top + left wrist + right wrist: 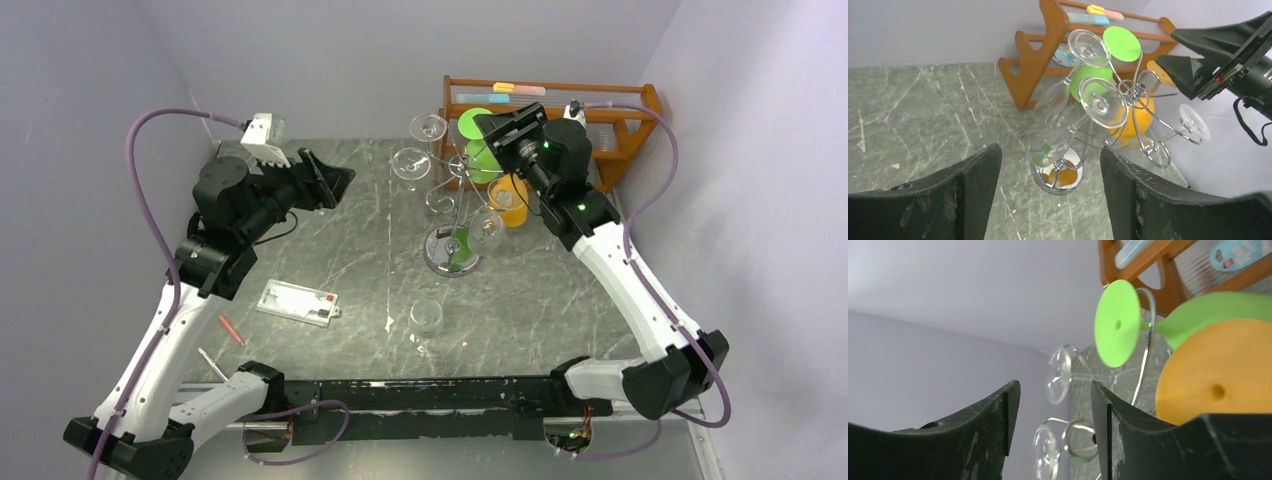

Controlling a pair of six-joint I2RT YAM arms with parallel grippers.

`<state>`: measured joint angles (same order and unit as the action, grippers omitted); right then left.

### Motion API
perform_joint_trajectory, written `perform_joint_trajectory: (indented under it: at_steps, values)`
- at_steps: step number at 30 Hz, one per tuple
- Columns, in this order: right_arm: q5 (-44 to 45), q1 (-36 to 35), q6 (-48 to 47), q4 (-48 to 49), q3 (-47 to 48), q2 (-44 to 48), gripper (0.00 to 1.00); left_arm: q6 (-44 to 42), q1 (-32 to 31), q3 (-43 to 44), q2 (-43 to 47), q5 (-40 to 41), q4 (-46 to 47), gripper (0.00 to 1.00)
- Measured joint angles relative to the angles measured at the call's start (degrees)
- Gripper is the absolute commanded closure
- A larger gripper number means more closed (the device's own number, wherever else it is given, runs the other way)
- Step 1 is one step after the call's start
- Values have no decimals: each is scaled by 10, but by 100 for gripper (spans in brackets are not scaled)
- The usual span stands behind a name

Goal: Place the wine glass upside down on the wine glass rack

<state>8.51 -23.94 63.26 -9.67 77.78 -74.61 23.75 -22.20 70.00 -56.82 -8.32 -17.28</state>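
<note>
R fingers point(988, 415) are apart w/ nothing between them, up by the top of the wine glass rack point(452, 250): tall chrome wire stand, scroll-ended arms, shiny round disc base. Just beside them hang an orange plastic wine glass point(1213, 375) & a green plastic wine glass point(1118, 322), both upside down, feet caught in the wire arms. L fingers point(973, 175) are spread wide too & hold nothing. They hover over the grey-green marble-look counter point(330, 250), left of the rack & pointed at it.

Progress, as I judge it: mostly done. Besides the two coloured ones, the rack carries a clear glass on its far arm point(428, 127), a 2nd clear glass just nearer point(410, 163) & a 3rd clear glass low on the near-right side point(487, 230), all inverted. Left to do: one clear stemmed wine glass point(426, 318) stands upright on the counter nr my bases, well apart from the rack & from both sets of fingers. I take that as the task's glass. It needs a pick-up, a flip & its foot slid into an arm. A near-left scroll looks free, but the wire is too thin to be sure.

In the way: hanging bowls crowd the pole, so little room to come in. A brown wooden shelf rack point(600, 120) sits just behind, hemming in my R arm. A flat white packet point(298, 302), a red pen point(231, 329) & a pale stick point(211, 364) lie on the left, off any likely path.
</note>
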Motion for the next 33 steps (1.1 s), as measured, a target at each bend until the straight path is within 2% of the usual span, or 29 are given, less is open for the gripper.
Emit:
perform_joint_trajectory:
  at_steps: [8,11,12,15,23,26,33]
  values:
    - [-59,0,-46,-1,-6,70,40,-28,0,-20,33,-54,-31,22]
    - [-92,0,-97,-16,-12,105,37,-38,0,-47,44,-83,-38,14]
    - [-99,0,-111,-21,-16,116,36,-42,0,-57,47,-94,-41,14]
    - [-120,0,-156,-34,-54,167,36,-50,0,-87,49,-141,-47,17]
    - [-186,1,-267,-62,-188,289,37,-47,-9,-165,56,-268,-36,11]
    - [-227,2,-297,-36,-238,336,36,-37,-46,-176,51,-267,-33,4]
    - [-280,2,-316,-1,-337,417,29,-5,-209,-176,24,-171,-33,4]
